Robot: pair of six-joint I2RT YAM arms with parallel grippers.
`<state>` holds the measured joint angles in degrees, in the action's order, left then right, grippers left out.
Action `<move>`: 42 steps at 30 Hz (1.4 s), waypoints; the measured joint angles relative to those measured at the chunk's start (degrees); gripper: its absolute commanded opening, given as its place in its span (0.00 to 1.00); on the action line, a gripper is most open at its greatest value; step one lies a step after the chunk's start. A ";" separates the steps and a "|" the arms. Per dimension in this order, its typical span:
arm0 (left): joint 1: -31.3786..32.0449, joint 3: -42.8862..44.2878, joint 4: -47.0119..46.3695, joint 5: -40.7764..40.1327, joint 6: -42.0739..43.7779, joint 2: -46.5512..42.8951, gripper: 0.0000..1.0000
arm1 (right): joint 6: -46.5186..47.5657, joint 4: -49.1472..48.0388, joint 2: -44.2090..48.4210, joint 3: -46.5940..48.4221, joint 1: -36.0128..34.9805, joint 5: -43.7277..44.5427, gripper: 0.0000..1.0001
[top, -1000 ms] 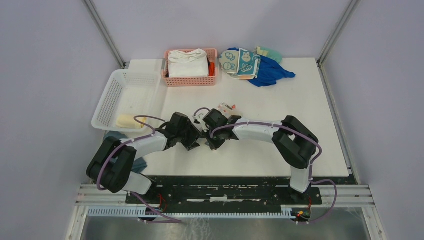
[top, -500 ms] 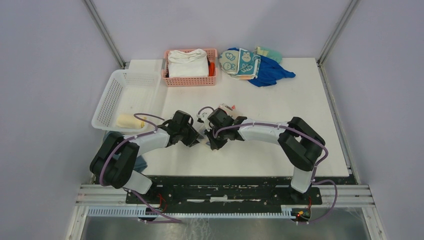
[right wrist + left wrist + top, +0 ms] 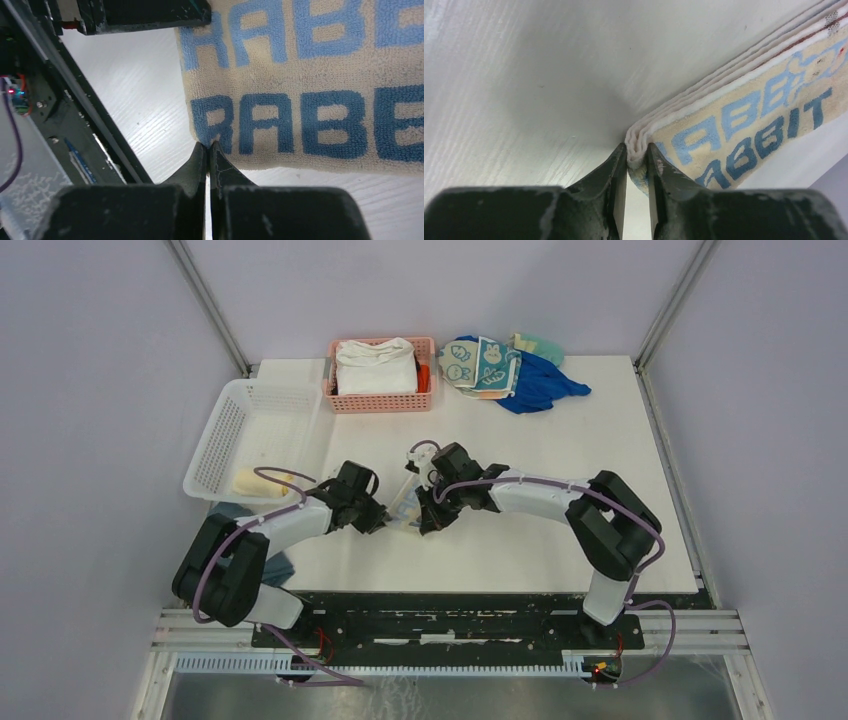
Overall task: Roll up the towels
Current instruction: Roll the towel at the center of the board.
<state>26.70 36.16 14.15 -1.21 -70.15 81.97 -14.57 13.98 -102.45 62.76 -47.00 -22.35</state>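
The beige towel with blue "RABBIT" lettering (image 3: 405,508) lies folded on the white table between my two grippers. My left gripper (image 3: 637,147) is shut on its layered folded corner, and the lettered face (image 3: 749,120) runs off to the right. My right gripper (image 3: 208,145) pinches the towel's near edge, below the lettering (image 3: 310,75). From above, the left gripper (image 3: 383,520) and right gripper (image 3: 425,523) sit close together at the table's near middle. A rolled yellow towel (image 3: 255,482) lies in the white basket (image 3: 235,420). The rabbit-face towel (image 3: 478,365) lies at the back.
A pink basket (image 3: 380,402) holding a thick white cloth stands at the back centre. A blue cloth (image 3: 545,385) and a green one (image 3: 540,344) lie beside the rabbit-face towel. A dark blue cloth (image 3: 278,568) hangs at the table's near left edge.
My left gripper's fingers have closed onto the towel's folded corner. Both wrists have drawn slightly apart, and the towel now shows between them from above.
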 measured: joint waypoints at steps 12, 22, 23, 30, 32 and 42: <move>-3.58 -0.48 2.40 -1.64 4.85 -10.19 0.59 | -8.50 -1.75 -8.79 0.79 8.92 -17.68 0.01; -5.62 -8.37 -0.57 3.10 8.48 -16.76 0.59 | -18.25 -6.54 -16.33 2.14 14.91 -28.83 0.03; -5.62 -9.29 -1.44 4.09 8.74 -16.76 0.60 | -18.67 -6.49 -16.81 2.58 15.26 -29.42 0.03; -5.62 -11.63 -10.01 9.57 8.79 -12.44 0.61 | -19.21 -4.83 -19.15 5.70 15.93 -30.67 0.03; -5.62 -11.56 -12.39 10.84 8.79 -10.01 0.60 | -19.06 -3.91 -19.43 6.38 15.93 -30.75 0.03; -5.66 -7.61 -23.56 14.14 8.79 1.36 0.56 | -18.14 -0.46 -20.17 8.39 15.93 -30.75 0.03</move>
<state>21.04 28.56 -9.41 12.93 -61.36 83.33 -32.71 13.52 -122.63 71.16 -31.07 -53.10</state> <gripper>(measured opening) 0.567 0.031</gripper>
